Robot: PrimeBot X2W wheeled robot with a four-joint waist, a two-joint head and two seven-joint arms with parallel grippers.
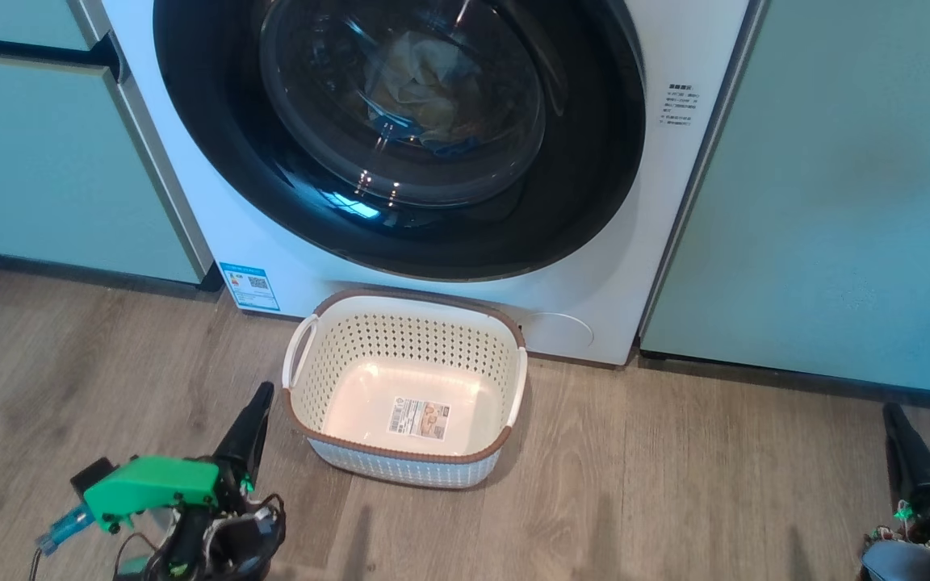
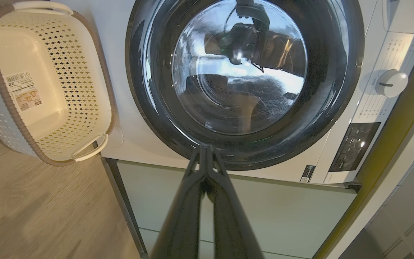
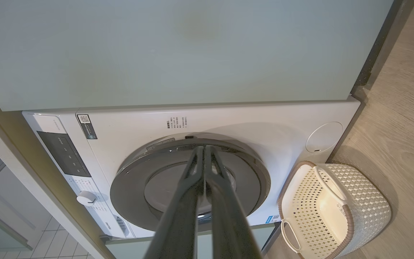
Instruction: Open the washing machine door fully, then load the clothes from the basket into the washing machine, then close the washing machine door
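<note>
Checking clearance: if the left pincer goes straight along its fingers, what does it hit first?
Probably the washing machine door, on its black ring, judging by the left wrist view. The left pincer is shut; the basket lies off the line. Depth unclear.

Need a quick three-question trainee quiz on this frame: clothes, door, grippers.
1. Where are the clothes? A: in the basket. B: behind the door glass. C: in the left gripper.
2. True or false: the door stands wide open.
3. Fill in: the left gripper and right gripper are both ____, holding nothing.
Key: 1 B; 2 false; 3 shut.
</note>
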